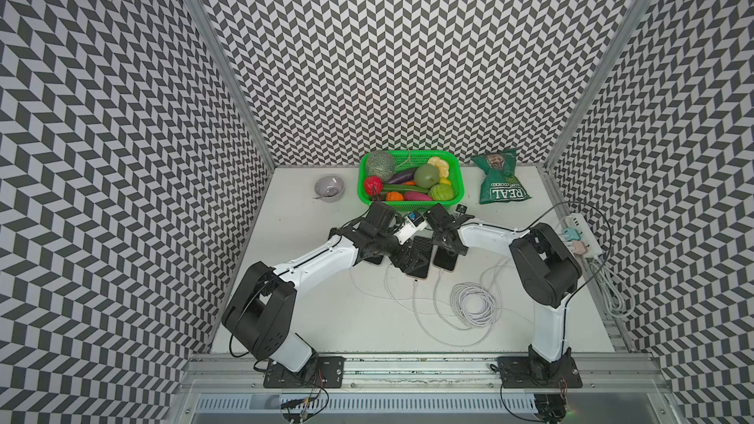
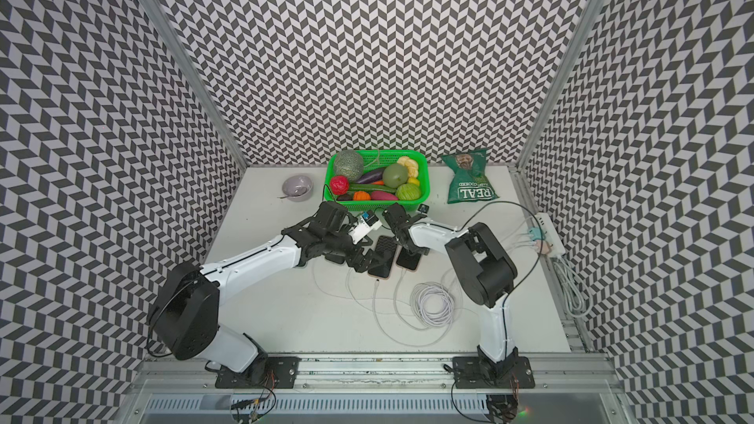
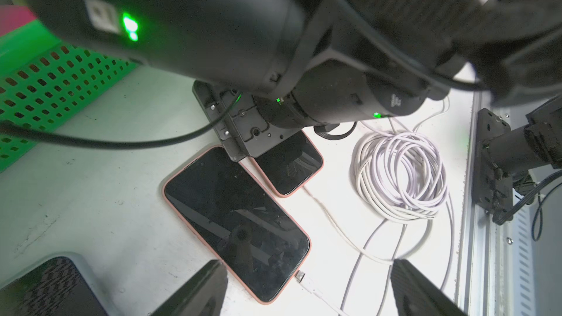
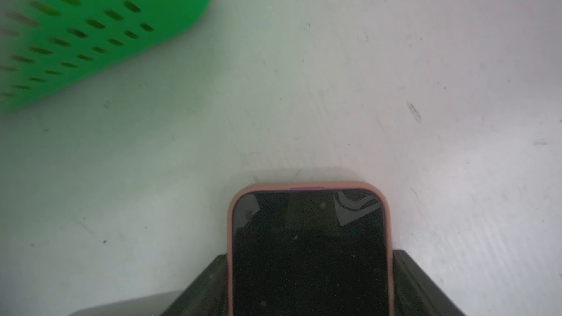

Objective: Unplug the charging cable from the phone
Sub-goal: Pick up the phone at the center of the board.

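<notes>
Two phones in pink cases lie side by side, screens up. The middle phone (image 3: pixel 234 223) (image 1: pixel 423 244) has a white cable connector (image 3: pixel 304 279) at its bottom edge, metal tip showing just outside the case. My left gripper (image 3: pixel 310 293) (image 1: pixel 412 261) hangs open over that end, one finger on each side of phone and connector. The right phone (image 4: pixel 310 253) (image 1: pixel 444 263) has a white charging cable (image 3: pixel 316 200) running from its bottom. My right gripper (image 4: pixel 310 269) (image 1: pixel 448 247) straddles this phone, its fingers (image 4: pixel 213 278) against both long sides of the case.
A third dark phone (image 3: pixel 45 287) lies under my left arm. A green basket (image 1: pixel 459 181) of toy produce stands just behind the grippers. A bowl (image 1: pixel 329 188), a chips bag (image 1: pixel 502 181), a coiled white cable (image 1: pixel 475 305) and a power strip (image 1: pixel 583 234) are also here.
</notes>
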{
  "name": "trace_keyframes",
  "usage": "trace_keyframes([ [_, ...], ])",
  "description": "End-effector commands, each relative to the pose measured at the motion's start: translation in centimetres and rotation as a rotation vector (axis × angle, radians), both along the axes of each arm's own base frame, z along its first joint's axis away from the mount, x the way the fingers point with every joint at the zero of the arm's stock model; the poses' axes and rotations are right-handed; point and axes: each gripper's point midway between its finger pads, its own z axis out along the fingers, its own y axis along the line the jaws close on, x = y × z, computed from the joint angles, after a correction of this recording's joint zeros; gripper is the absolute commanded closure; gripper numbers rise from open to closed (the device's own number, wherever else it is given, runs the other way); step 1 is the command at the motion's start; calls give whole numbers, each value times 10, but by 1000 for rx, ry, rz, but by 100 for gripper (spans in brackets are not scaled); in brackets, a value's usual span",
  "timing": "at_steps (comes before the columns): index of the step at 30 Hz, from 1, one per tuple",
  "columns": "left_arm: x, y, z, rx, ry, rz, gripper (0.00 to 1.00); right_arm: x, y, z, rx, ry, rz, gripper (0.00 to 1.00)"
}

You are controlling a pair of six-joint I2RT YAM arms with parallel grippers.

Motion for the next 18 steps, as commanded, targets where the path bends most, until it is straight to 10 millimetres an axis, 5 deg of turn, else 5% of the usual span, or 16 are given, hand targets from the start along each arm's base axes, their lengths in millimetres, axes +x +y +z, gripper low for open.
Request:
trace_keyframes([
  [1,1,1,14,-19,-31,-4,11,-34,0,-46,15,165,28,41],
  [9,3,0,13,-15,-29,1,11,-30,-3,-39,26,133,26,100],
  [18,6,-1,5,-3,-14,7,11,-19,-9,4,33,31,5,100],
])
